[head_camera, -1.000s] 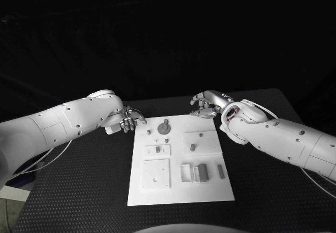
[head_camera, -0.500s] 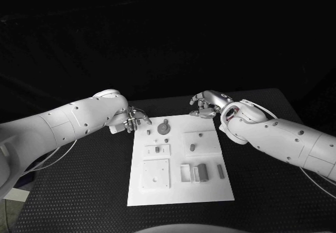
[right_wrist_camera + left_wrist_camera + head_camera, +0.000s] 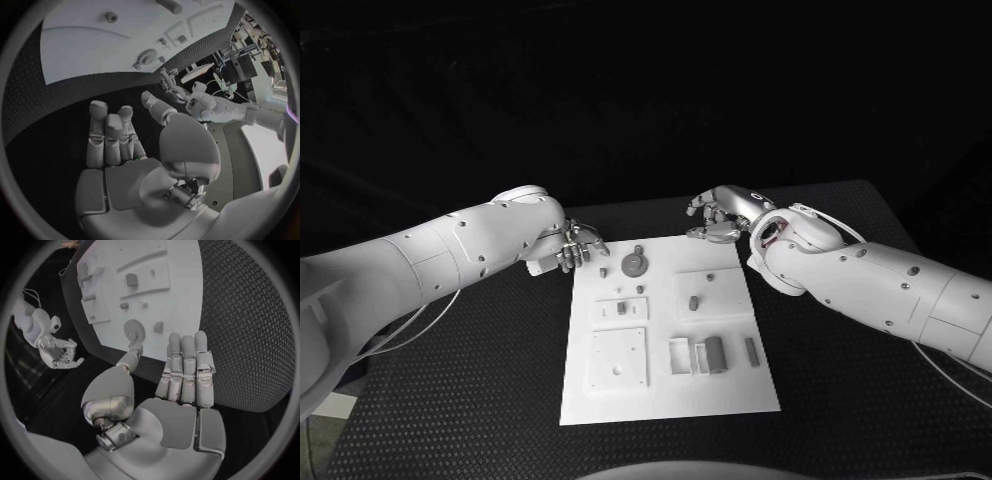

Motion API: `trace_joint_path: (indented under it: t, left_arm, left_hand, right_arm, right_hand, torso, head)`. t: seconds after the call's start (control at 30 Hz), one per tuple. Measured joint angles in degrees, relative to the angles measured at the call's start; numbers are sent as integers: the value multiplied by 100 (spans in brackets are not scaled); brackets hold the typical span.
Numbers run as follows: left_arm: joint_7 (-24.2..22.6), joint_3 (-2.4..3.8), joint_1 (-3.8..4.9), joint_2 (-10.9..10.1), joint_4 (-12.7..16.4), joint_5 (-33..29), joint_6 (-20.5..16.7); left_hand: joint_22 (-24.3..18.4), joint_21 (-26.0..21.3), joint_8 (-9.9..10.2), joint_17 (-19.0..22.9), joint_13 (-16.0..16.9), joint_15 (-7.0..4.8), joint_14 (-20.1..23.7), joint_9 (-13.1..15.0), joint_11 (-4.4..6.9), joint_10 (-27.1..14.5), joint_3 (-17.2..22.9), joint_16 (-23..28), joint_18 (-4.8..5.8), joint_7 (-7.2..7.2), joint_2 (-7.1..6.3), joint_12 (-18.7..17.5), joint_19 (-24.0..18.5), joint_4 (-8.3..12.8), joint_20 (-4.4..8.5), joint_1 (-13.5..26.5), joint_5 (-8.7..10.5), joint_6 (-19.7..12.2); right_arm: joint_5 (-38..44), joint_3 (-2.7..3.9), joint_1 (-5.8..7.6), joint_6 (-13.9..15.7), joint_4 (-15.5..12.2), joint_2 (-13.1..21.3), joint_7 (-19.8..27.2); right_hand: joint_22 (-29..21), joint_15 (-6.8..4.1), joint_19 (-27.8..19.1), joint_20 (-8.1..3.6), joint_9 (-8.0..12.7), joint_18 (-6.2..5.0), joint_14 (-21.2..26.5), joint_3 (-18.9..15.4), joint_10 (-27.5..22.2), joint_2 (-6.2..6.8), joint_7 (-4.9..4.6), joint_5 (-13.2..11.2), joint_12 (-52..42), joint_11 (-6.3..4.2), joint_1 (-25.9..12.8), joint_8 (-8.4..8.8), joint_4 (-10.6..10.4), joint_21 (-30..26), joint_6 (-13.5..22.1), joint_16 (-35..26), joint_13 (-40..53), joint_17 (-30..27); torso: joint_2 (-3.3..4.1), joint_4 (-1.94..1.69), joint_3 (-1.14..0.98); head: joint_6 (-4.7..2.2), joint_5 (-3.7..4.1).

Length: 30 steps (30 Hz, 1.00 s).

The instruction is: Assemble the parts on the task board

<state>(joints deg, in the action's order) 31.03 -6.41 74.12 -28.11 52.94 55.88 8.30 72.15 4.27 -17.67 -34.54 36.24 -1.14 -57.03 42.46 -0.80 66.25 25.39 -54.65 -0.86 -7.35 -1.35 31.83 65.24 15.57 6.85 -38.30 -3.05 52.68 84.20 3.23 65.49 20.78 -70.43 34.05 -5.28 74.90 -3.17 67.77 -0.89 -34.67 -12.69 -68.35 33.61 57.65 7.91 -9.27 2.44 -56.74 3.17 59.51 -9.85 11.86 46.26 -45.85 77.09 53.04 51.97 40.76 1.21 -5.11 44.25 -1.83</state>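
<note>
The white task board (image 3: 733,395) lies in the middle of the black table. On it sit grey parts: a round disc (image 3: 636,264) near the far edge, a small peg (image 3: 694,299) and a dark block (image 3: 715,352). My left hand (image 3: 574,248) hovers at the board's far left corner, fingers straight and side by side, holding nothing. My right hand (image 3: 715,218) hangs just beyond the far edge, fingers loosely bent and empty. The left wrist view has the left hand (image 3: 182,382) before the board (image 3: 181,310) and disc (image 3: 133,330). The right wrist view shows the right hand (image 3: 115,142), board (image 3: 87,55) and disc (image 3: 148,56).
Raised white fixtures stand on the board: a square plate (image 3: 620,357) at the near left and a small frame (image 3: 682,355) beside the dark block. A thin bar (image 3: 750,349) lies to the right. Black textured mat (image 3: 473,400) surrounds the board on all sides.
My left hand has drifted a little right, closer to the board's far left corner. My right hand has stayed still. The parts have stayed put.
</note>
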Motion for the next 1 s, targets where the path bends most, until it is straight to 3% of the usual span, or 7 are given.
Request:
trace_joint_path:
  t: [0.23,0.77,1.0]
  left_arm:
    - [-24,-35,-71,103,-107,23,17]
    - [-61,-52,-90,188,-209,152,233]
    - [-61,-88,-123,251,-320,182,319]
  left_hand:
    - [98,23,-330,15,45,-30,-30,437,21,60,-36,-200,0,44,-30,145,82,-36,42,-30,0,-41]
    - [182,22,-359,54,72,-62,2,678,21,60,-91,-323,0,92,-334,251,81,-202,41,169,0,-131]
    - [200,22,-359,61,78,-71,10,712,41,40,-114,-348,0,72,-340,273,81,-225,41,175,0,-151]
  right_arm:
    - [-1,0,0,0,-5,-2,0]
    - [-2,0,0,0,-4,-8,0]
    - [-3,0,0,0,-3,-10,-1]
  right_hand:
    - [0,0,0,1,5,0,0,0,0,0,-2,0,0,0,0,0,0,0,2,0,0,0]
    - [0,0,1,2,5,0,0,0,0,0,-2,0,0,0,0,0,0,0,2,0,0,0]
    - [0,0,-5,-7,5,0,0,0,0,0,0,0,1,0,0,0,0,0,0,0,0,0]
  torso:
    - [0,2,1]
    - [-14,-3,-2]
    - [-15,-2,-2]
  head:
    - [23,15]
    - [64,48]
    - [69,52]
